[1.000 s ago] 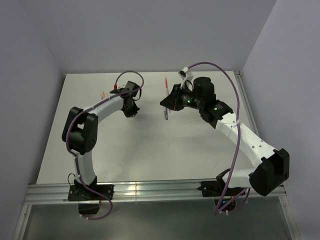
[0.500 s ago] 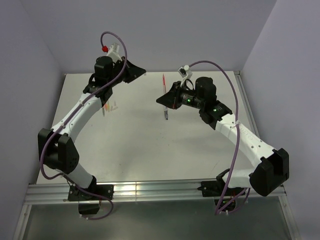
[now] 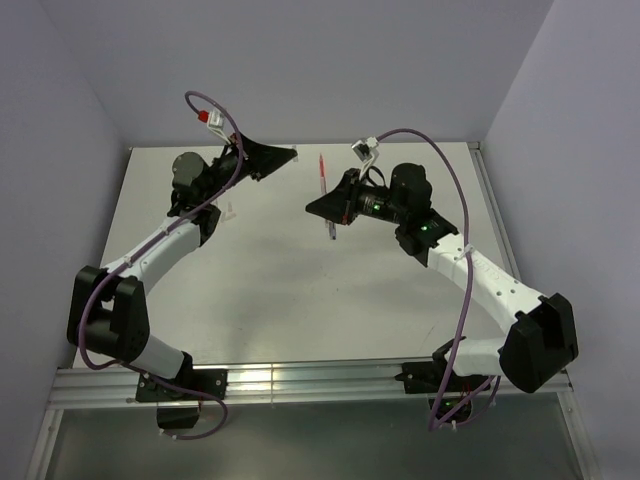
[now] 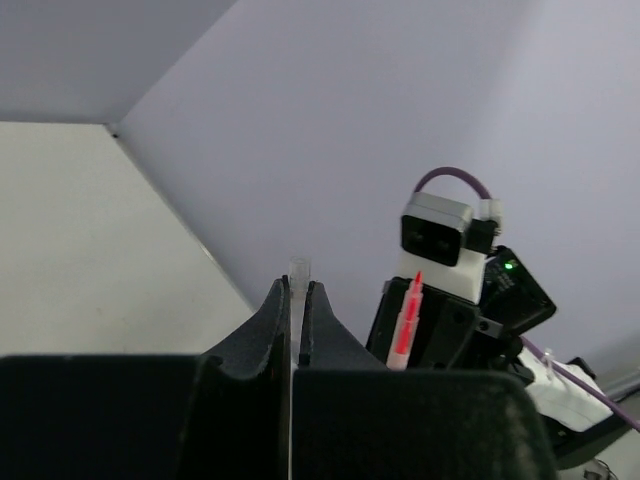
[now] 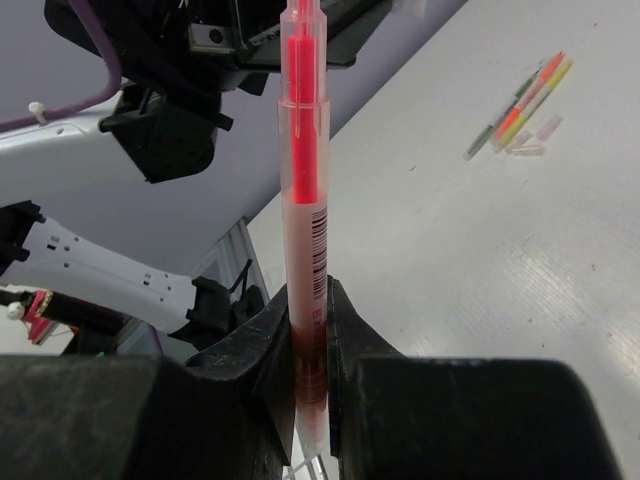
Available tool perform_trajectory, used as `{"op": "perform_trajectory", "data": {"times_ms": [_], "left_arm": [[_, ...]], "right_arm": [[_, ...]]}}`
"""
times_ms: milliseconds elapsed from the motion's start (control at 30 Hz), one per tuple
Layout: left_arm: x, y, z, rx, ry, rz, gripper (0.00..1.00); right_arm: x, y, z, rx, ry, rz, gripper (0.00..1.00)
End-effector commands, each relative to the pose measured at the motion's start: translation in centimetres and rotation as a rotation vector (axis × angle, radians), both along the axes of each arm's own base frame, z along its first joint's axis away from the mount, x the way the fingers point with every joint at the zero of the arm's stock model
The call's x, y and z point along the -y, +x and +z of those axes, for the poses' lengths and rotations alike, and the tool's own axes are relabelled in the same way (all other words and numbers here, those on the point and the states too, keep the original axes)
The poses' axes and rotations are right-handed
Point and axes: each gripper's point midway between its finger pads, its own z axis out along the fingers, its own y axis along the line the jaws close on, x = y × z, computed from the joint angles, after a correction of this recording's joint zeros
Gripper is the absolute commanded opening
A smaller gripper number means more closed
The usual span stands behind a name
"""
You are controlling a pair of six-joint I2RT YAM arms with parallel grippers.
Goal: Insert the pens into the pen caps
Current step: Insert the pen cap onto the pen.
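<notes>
The left gripper (image 4: 297,295) is raised over the far edge of the worktop (image 3: 300,300), left of the middle. Its fingers (image 4: 268,320) are pressed together on a tiny clear cap (image 4: 299,268). The cap's end sticks out just past the fingertips, with the cap held across them. In the top view this gripper (image 3: 290,153) is level with the back wall's foot.

The right gripper (image 5: 307,300) pinches a red pen (image 5: 303,200) near its lower end. The pen has a clear barrel with red inside and a barcode printed on it, and most of its length stands free above the fingers. Seen from above, this gripper (image 3: 318,205) hangs over the far middle of the worktop, with the pen (image 3: 322,170) rising from it toward the far edge. Cap and pen are apart, the cap to the left of the pen's upper end. In the left wrist view the pen (image 4: 407,325) stands beyond and to the right of the cap.

A small bunch of loose pens (image 5: 520,100) in orange, yellow, pink and a darker colour lies flat on the worktop. Two clear loose caps (image 5: 535,140) lie just beside them. From above, these sit toward the far left corner, close to the left arm's forearm, and are too small to tell apart there. One dark pen (image 3: 331,230) lies alone on the worktop just nearer than the right gripper.
</notes>
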Motion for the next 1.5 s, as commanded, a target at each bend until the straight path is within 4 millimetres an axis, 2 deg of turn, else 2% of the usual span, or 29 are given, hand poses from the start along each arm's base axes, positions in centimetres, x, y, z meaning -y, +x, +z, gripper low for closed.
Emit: {"op": "perform_trajectory", "data": {"times_ms": [0,267,533,1267,1467], "left_arm": [[-0.4,-4.0,5.0,0.196,-0.115,-0.081,0.0],[-0.2,-5.8,5.6,0.277,-0.164,-0.102,0.0],[-0.3,-6.7,5.7,0.306,-0.203,-0.104,0.0],[-0.6,-6.8,6.1,0.315,-0.199,-0.078,0.0],[-0.5,-6.5,5.7,0.303,-0.195,-0.074,0.0]], "right_arm": [[-0.7,-0.8,1.7,0.058,0.061,0.043,0.0],[-1.7,-1.4,1.0,0.038,0.057,0.079,0.0],[-2.5,-2.2,0.8,0.037,0.048,0.107,0.0],[-3.5,-3.0,0.1,0.027,0.02,0.129,0.0],[-3.7,-3.3,0.2,0.033,0.018,0.138,0.0]]}}
